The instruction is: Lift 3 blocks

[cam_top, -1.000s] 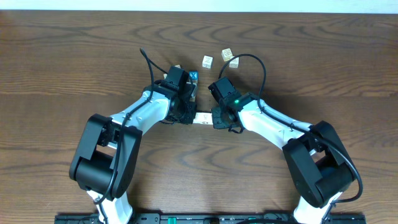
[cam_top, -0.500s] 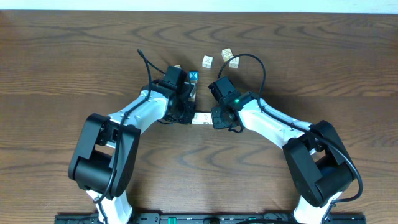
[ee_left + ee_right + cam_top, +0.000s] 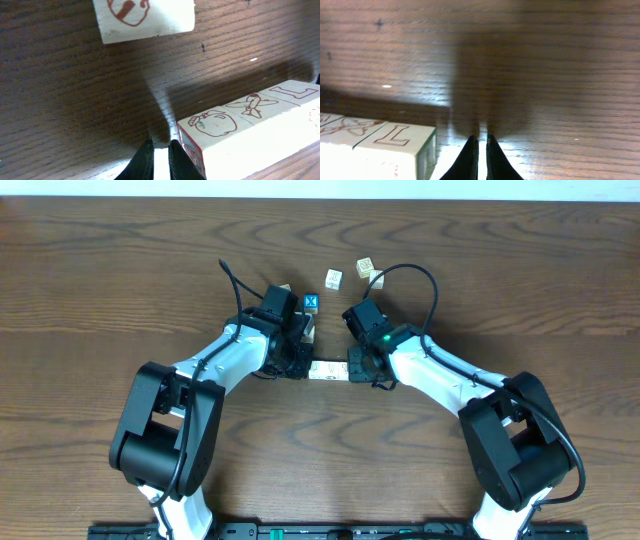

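Three cream-white blocks [image 3: 327, 370] lie end to end in a row on the wooden table between my two grippers. In the left wrist view the row [image 3: 240, 125] shows red drawings and a letter L on top. My left gripper [image 3: 161, 146] is shut with nothing between its fingers, and its right finger rests against the row's end face. From above, the left gripper [image 3: 305, 367] stands at the row's left end. My right gripper [image 3: 481, 142] is shut and empty, just right of the L-marked end of the row [image 3: 375, 145]. From above, the right gripper [image 3: 350, 372] stands at the row's right end.
A blue-faced cube with a white X [image 3: 311, 302] sits behind the left gripper. Three more cubes lie further back [image 3: 333, 278], [image 3: 366, 267], [image 3: 376, 279]. A separate cream cube with a red drawing [image 3: 145, 17] lies ahead of the left fingers.
The right gripper's jaws have closed and the right arm has shifted slightly right. The left arm has barely moved. The row of blocks stays in place.
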`<move>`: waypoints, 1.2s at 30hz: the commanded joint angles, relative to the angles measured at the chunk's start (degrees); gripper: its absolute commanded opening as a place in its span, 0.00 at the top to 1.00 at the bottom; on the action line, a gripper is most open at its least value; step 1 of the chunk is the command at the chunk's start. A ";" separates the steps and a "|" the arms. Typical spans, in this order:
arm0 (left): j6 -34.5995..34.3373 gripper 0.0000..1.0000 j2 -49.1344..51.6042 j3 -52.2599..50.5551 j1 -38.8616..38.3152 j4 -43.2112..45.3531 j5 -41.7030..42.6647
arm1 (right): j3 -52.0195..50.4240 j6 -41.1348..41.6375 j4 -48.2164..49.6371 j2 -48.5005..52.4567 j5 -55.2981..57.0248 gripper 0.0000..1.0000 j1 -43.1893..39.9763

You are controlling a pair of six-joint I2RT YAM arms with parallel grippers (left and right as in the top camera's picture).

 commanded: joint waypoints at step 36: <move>0.07 0.29 -67.43 2.08 17.51 -7.58 -18.51 | 2.23 -22.21 41.88 0.44 15.93 0.01 -20.55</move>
